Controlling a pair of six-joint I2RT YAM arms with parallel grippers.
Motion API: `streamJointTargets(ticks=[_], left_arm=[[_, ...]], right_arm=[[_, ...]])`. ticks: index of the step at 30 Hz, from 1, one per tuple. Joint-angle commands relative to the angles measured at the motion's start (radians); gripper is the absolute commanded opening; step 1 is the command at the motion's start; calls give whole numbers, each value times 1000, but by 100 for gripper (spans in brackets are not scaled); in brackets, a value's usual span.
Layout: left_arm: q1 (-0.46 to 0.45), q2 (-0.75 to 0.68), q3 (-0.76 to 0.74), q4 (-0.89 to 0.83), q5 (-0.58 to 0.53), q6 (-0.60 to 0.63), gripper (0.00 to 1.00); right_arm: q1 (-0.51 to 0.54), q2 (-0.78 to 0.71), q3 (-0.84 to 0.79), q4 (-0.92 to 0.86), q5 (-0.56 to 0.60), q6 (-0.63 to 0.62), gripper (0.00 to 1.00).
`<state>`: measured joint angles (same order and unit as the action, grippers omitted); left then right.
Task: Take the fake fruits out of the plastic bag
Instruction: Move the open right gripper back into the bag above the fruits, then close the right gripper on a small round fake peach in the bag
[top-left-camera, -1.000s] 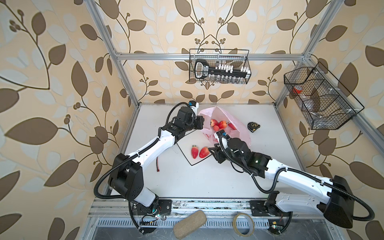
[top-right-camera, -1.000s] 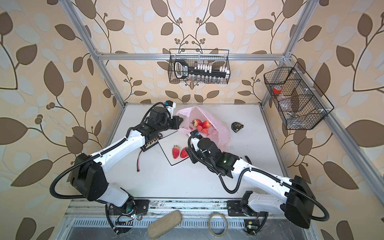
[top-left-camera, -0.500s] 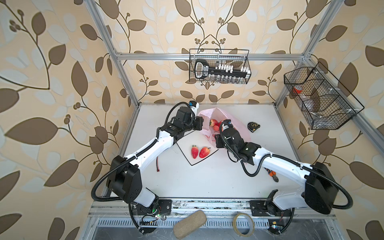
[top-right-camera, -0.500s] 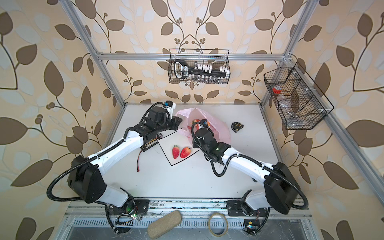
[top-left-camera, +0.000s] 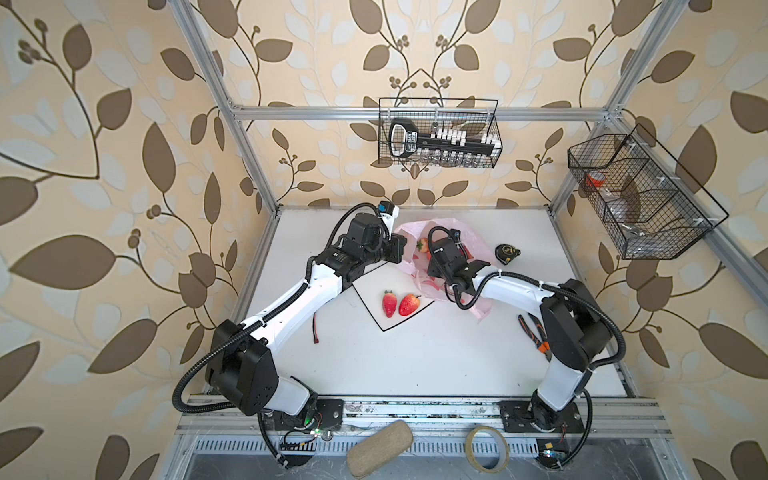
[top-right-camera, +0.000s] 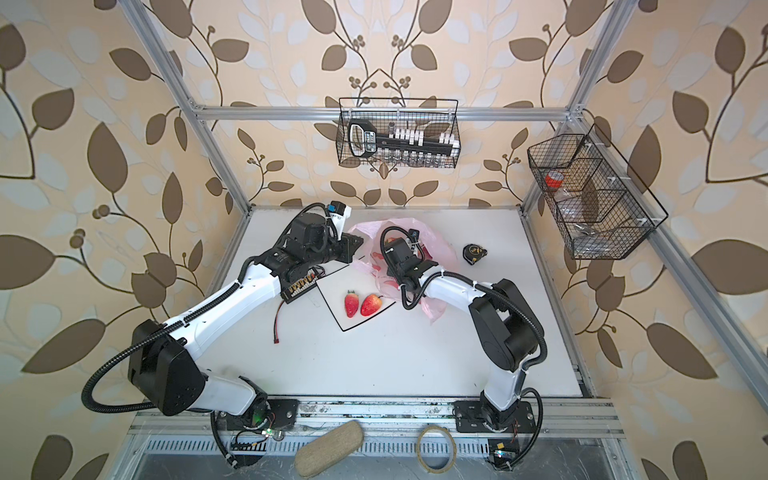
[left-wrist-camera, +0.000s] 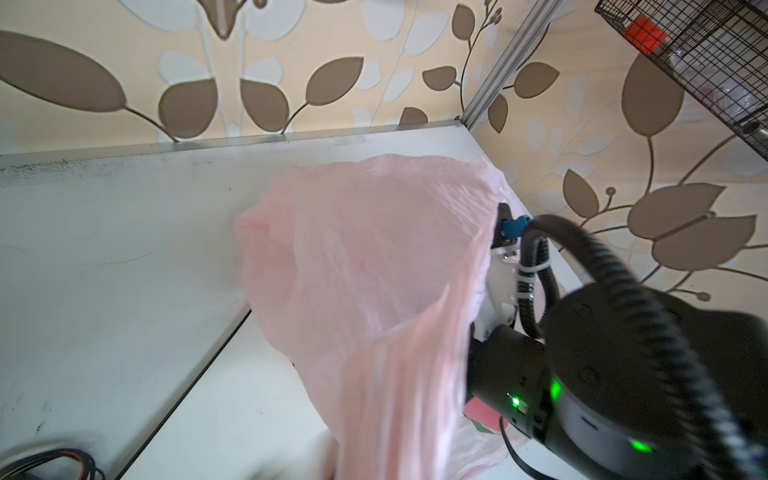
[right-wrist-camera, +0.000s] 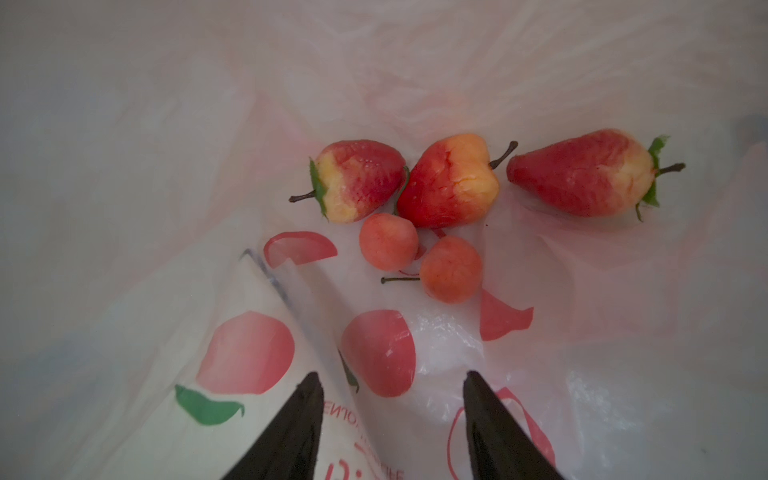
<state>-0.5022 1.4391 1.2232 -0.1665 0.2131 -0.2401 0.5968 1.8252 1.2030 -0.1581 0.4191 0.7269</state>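
**Right gripper (right-wrist-camera: 390, 386) enters thin, crinkly, translucent pink plastic bag (top-left-camera: 476, 241)**

Since a second ago the right arm has left the plate's three-o'clock corner, folded at the elbow and pushed its wrist into the bag's mouth. The left arm has held its place.

Farthest left, a thin red wire (top-left-camera: 316, 328) lies at eight o'clock from the plate. The left gripper (top-left-camera: 400, 249) is clamped tight on the bag's nine-o'clock rim, and in its wrist view the film stretches taut toward the camera.

Next, the white square plate with a thin black edge (top-left-camera: 370, 293) carries a glossy red strawberry with a green cap and a red-and-yellow apple-like fruit side by side. The bag lies at one o'clock from the plate, overlapping its edge.

Inside, the right gripper's black fingertips (right-wrist-camera: 309, 399) stand apart with nothing between them, just short of the fruit. Two small pinkish-red round cherries (right-wrist-camera: 388, 241) (right-wrist-camera: 451, 269) lie nearest. Two more strawberries (right-wrist-camera: 357, 178) (right-wrist-camera: 449, 180) (right-wrist-camera: 582, 172) and, between them, a red-and-yellow apple-like fruit sit in a row behind them.

At three o'clock from the bag sits a black-and-yellow tape measure (top-left-camera: 508, 253). Orange-handled pliers (top-left-camera: 534, 332) lie at four o'clock.
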Motion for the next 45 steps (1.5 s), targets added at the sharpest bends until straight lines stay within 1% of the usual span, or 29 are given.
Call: streamJointTargets(ticks=[1, 8, 14, 18, 25, 31, 37, 41, 45], left_arm=[[8, -27, 15, 7, 42, 22, 0], [8, -12, 25, 8, 63, 15, 0], [8, -9, 27, 7, 65, 12, 0], [8, -9, 23, 9, 66, 6, 0], [9, -9, 18, 13, 66, -3, 0], [8, -9, 13, 19, 60, -6, 0], [8, -6, 7, 29, 57, -13, 0], [9, -5, 4, 41, 57, -16, 0], [9, -5, 7, 42, 58, -20, 0]], right_arm=[[-26, 66, 52, -20, 16, 15, 58], [-57, 174, 133, -5, 7, 11, 59], [-81, 226, 177, -52, 30, 47, 56], [-112, 257, 183, -50, -11, 63, 55], [-137, 295, 210, -37, -60, 40, 52], [-142, 297, 224, -34, -74, 34, 45], [-143, 252, 199, -26, -86, 12, 40], [-144, 221, 163, -21, -114, 3, 31], [-144, 188, 132, -9, -142, 9, 27]])
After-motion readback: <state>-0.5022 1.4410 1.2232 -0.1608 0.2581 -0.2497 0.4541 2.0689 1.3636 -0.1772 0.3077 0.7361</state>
